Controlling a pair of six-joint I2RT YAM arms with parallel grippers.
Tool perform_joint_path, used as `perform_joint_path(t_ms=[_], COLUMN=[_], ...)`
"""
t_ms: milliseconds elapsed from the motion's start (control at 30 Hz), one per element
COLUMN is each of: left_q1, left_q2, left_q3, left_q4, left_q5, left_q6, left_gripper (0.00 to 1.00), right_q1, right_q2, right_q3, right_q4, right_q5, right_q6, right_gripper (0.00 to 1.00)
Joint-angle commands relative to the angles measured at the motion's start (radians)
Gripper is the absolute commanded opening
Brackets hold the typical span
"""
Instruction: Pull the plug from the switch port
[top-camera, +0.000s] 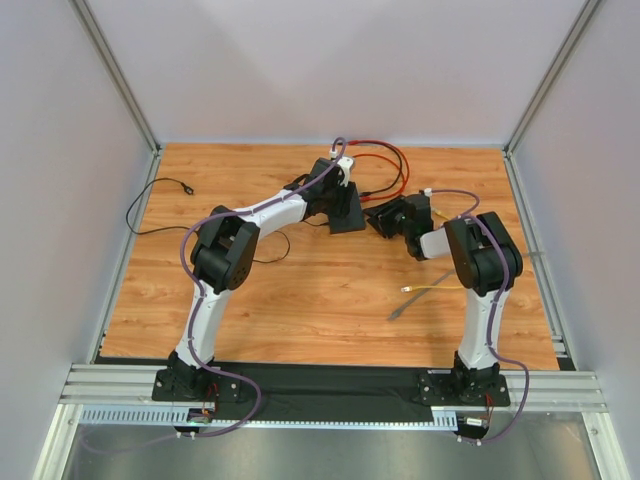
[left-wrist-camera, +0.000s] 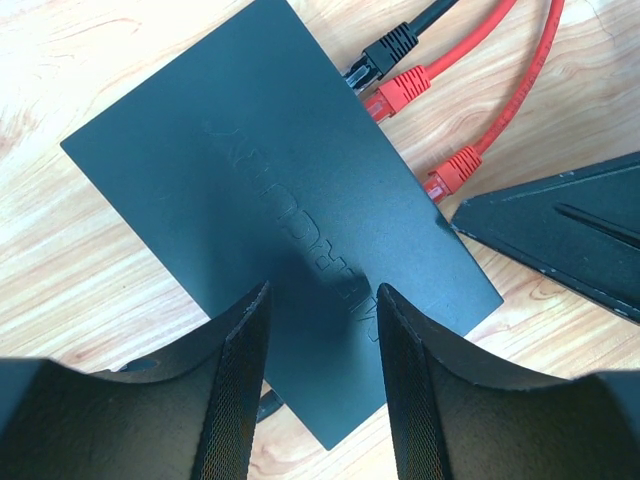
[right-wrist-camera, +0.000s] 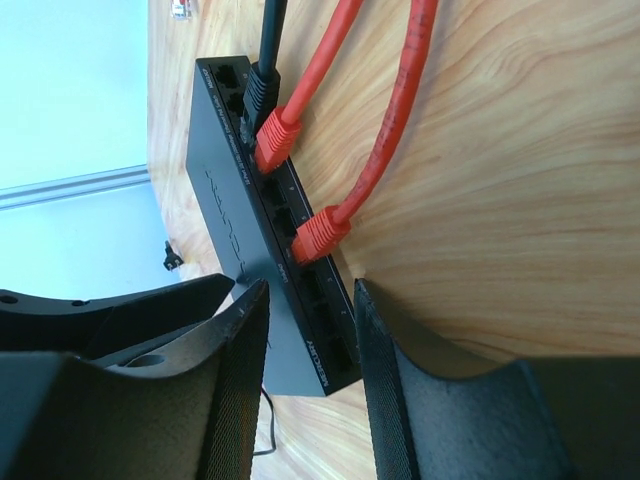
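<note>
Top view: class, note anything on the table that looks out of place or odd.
A short yellow cable lies loose on the wooden table beside the right arm, apart from the matte-black switch box and joined to nothing visible, while two red cables are plugged in.

- One corner of the switch is hidden behind the left gripper.
- The red cables and the black cable loop on the table behind the switch, inside the top view's edges.
</note>
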Motion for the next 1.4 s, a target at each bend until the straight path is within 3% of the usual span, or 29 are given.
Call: perform_joint_path(t_ms=[0,800,1100,1367], left_q1=[0.002,0.002,0.002,0.002], left_q2=[0.005,0.005,0.007,0.008], left_q3=[0.02,0.017,0.02,0.024], left_q4=[0.017,0.018,0.017,0.012], left_q5=[0.013,0.03,0.031,0.034], left_q6=[-0.014,-0.017,-0.017,-0.019], left_gripper=[0.54,0.53,0.53,0.53], right_q1=[0.006,0.025,0.029,0.029], right_q2=[0.021,0.078,0.093,0.093], right_q3=[0.037,0.078,0.078,0.071], right_q4=[0.02,-0.084,-0.081,-0.095], right_q5=[0.032,0.093,0.087,0.093], right_q6=[0.013,0.114,0.133,0.144], right_gripper=[0.41,0.35,0.25,0.26])
